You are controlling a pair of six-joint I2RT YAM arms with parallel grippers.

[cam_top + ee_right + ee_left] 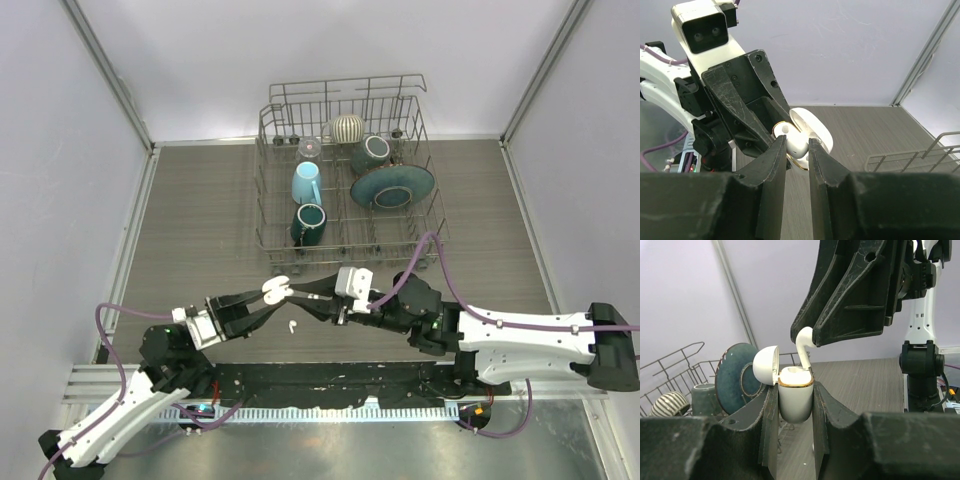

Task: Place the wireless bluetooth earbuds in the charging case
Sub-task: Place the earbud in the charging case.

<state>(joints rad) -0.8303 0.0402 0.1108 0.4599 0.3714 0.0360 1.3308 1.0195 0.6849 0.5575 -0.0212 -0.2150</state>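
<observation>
Earbud one (803,340): glossy white. It is pinched at the head by the right gripper (797,149), whose jaws are closed on it. The stem points down with a slight lean, its tip at the gold rim of the charging case (796,409). Whether the tip has entered its well cannot be told.

Charging case: white and upright, clamped between the fingers of the left gripper (795,390). It is held above the table (200,220) toward the near edge, between the two arms. The lid (765,365) is swung back, off the wells.

Earbud two (293,326): lies loose on the table just near of the case, untouched.

Dish rack (262,180): stands at the far side with mugs and a plate, well apart from the work and not part of this step.

Step in hand, as judged: seating earbud one.
- Take out the lean first, so that the stem lines up with the well.
- Lower the earbud slowly and straight down.
- The left gripper should hold the case steady, since any twist would shift the well.
- Let go only once the head sits flush at the rim.
- Part the jaws slightly and lift straight off, so that the earbud is not dragged back out.
- Glossy plastic probably slips under side load, so avoid nudging the lid.
</observation>
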